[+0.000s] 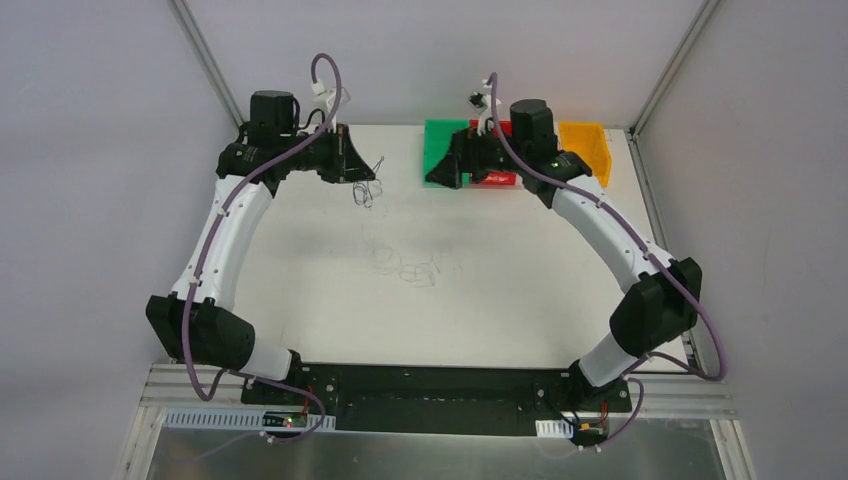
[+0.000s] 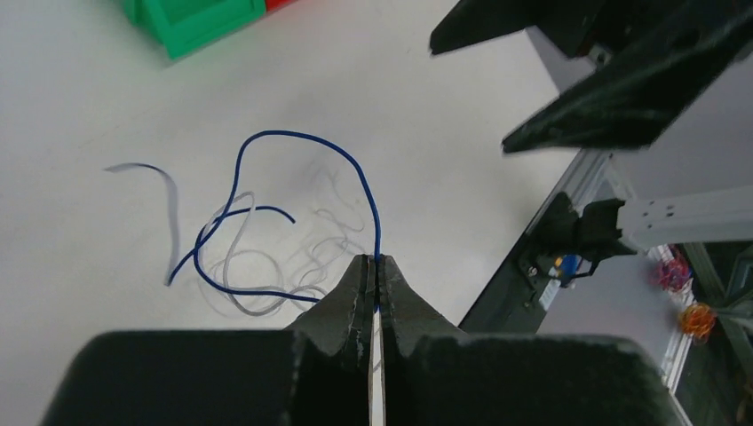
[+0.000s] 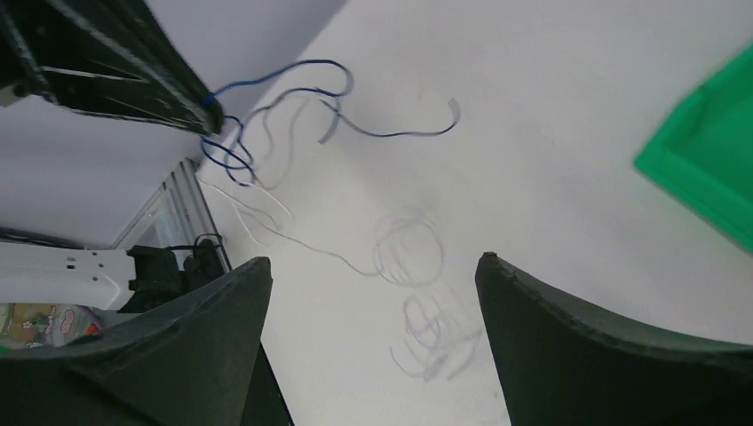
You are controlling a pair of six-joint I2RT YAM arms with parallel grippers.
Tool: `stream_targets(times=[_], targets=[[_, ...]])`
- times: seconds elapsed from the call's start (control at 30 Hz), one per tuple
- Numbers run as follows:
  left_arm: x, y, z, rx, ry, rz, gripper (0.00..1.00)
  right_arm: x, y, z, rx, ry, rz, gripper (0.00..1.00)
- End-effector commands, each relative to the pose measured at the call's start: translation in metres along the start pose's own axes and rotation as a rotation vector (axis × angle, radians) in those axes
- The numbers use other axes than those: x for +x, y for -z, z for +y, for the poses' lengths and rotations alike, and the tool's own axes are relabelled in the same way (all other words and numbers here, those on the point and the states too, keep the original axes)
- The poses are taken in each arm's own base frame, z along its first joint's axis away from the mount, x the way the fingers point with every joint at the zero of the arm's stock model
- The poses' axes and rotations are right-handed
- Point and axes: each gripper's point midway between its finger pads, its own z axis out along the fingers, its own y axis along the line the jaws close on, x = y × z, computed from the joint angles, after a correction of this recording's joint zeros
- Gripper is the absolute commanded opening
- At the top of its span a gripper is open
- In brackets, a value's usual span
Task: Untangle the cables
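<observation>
**Left claw pinches a blue cable near the far edge; right claw gapes beside the bins**

The left arm (image 1: 225, 235) rises from its base at the near-left corner of the tabletop (image 1: 520, 310), bends at an elbow just past the left edge, and sweeps forward to the far-left part of the surface. Its wrist is turned inward, so the left claw (image 2: 375, 264) points toward the middle of the far edge. Its fingers are pressed together partway along the blue cable (image 2: 306, 138). From that pinch the cable arches up and curls back in loose loops (their soft shadows fall on the white surface below).

The right arm (image 1: 610, 235) mirrors it: base at the near-right corner, elbow out by the right edge, forearm running to the far edge. The right claw (image 3: 373, 260) is turned toward the left arm, with its two fingers spread wide and nothing between them. It hangs over the near rim of the green bin (image 1: 438, 140), which stands against the far edge with a red bin (image 1: 503, 128) and a yellow bin (image 1: 585, 140) beside it.

The whitish-grey cables (image 1: 405, 265) lie slack on the tabletop around its middle, in thin rings and squiggles, apart from both claws and from the blue one
</observation>
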Motion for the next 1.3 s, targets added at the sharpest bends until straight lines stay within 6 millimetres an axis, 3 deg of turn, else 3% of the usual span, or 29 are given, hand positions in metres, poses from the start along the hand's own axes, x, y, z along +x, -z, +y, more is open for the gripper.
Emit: stream_targets(times=[0.0,0.17,0.27,0.37,0.43,0.63,0.7,0.8,0.9,0.97,1.03,1.1,1.27], targets=[[-0.037,0.004,-0.027,0.083,0.168,-0.142,0.00,-0.055,-0.024,0.071,-0.128,0.118,-0.231,0.90],[-0.073,0.010,-0.044,0.167,0.274,-0.327,0.00,-0.054,-0.071,0.108,-0.189,0.183,-0.271,0.84],[-0.087,0.016,-0.055,0.230,0.347,-0.388,0.00,-0.030,-0.095,0.112,-0.211,0.223,-0.225,0.62],[-0.099,0.029,-0.060,0.263,0.366,-0.449,0.00,0.000,-0.109,0.090,-0.159,0.208,-0.174,0.36],[-0.110,0.043,-0.063,0.275,0.362,-0.488,0.00,0.029,-0.114,0.071,-0.126,0.230,-0.119,0.28],[-0.163,0.089,-0.068,0.332,0.286,-0.631,0.00,0.148,-0.124,0.019,-0.096,0.246,0.169,0.19],[-0.177,0.104,-0.064,0.331,0.279,-0.671,0.00,0.178,-0.120,0.011,-0.106,0.252,0.235,0.21],[-0.187,0.117,-0.072,0.348,0.235,-0.689,0.00,0.196,-0.110,0.006,-0.103,0.273,0.304,0.27],[-0.188,0.125,-0.084,0.361,0.176,-0.693,0.00,0.200,-0.095,0.005,-0.101,0.253,0.353,0.35],[-0.187,0.128,-0.088,0.363,0.160,-0.695,0.00,0.194,-0.086,0.007,-0.103,0.247,0.357,0.41],[-0.184,0.128,-0.089,0.363,0.160,-0.689,0.00,0.178,-0.077,0.014,-0.104,0.249,0.340,0.56],[-0.178,0.125,-0.087,0.355,0.170,-0.673,0.00,0.150,-0.067,0.025,-0.104,0.263,0.289,0.68],[-0.152,0.105,-0.077,0.335,0.234,-0.593,0.00,0.055,-0.023,0.067,-0.099,0.322,0.066,0.88]])
